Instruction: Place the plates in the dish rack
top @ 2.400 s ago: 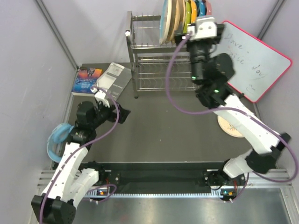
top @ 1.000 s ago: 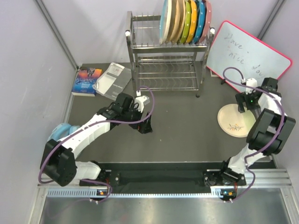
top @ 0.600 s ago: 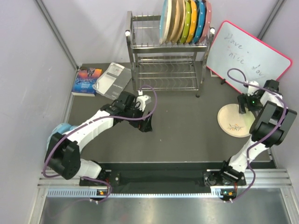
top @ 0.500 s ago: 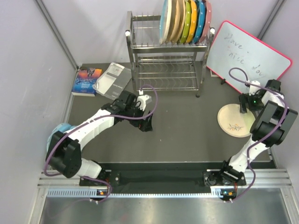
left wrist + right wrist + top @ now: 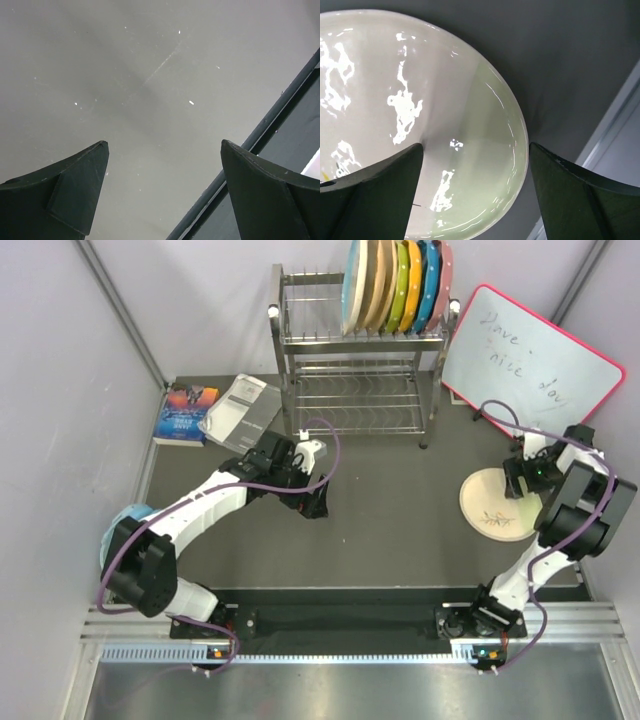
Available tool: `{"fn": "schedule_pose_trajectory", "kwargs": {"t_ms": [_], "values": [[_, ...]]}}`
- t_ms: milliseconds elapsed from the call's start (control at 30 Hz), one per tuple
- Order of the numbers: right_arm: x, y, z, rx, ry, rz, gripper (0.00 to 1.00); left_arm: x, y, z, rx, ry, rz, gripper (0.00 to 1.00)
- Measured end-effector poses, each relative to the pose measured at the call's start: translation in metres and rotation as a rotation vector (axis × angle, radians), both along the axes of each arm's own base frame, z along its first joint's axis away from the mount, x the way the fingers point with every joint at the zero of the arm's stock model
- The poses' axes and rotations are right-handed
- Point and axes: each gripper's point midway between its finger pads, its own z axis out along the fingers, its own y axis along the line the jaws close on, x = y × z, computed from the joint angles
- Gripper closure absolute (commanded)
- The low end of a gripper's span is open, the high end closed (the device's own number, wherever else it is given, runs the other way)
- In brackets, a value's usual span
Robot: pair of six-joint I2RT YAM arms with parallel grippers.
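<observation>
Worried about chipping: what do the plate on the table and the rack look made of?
The plate looks glazed ceramic: cream, sharp glossy highlights in the right wrist view. The dish rack looks polished metal wire, silver and shiny, probably steel.

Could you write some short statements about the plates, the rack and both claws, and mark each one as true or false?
1. A cream plate lies flat on the table. True.
2. The right claw is shut on that plate. False: its jaws are open, one on either side of the plate's rim.
3. Several plates stand on edge in the top tier of the dish rack. True.
4. The left claw grips a plate. False: it is open and empty over the table.
</observation>
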Motion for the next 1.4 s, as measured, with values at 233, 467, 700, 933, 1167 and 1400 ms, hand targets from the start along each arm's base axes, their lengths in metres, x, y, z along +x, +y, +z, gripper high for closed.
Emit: {"fn": "schedule_pose_trajectory", "kwargs": {"t_ms": [233, 467, 700, 933, 1167, 1400], "values": [[-0.033, 0.029, -0.004, 0.061, 0.038, 0.020, 0.07, 0.001, -0.003, 0.004, -0.021, 0.001, 0.017, 0.02], [-0.066, 0.082, -0.004, 0.138, 0.116, 0.055, 0.02, -0.025, -0.006, 0.005, -0.161, 0.096, 0.132, 0.01], [-0.079, 0.158, 0.001, 0.203, 0.205, 0.203, 0.02, -0.037, -0.027, -0.033, -0.257, 0.323, 0.312, 0.01], [-0.070, 0.171, 0.015, 0.258, 0.209, 0.165, 0.00, -0.049, -0.087, -0.051, -0.334, 0.487, 0.352, 0.01], [-0.090, 0.163, 0.009, 0.223, 0.231, 0.147, 0.00, -0.055, -0.139, -0.066, -0.390, 0.574, 0.377, 0.07], [-0.107, 0.142, 0.004, 0.247, 0.264, 0.080, 0.01, -0.054, -0.207, -0.065, -0.490, 0.603, 0.351, 0.13]]}}
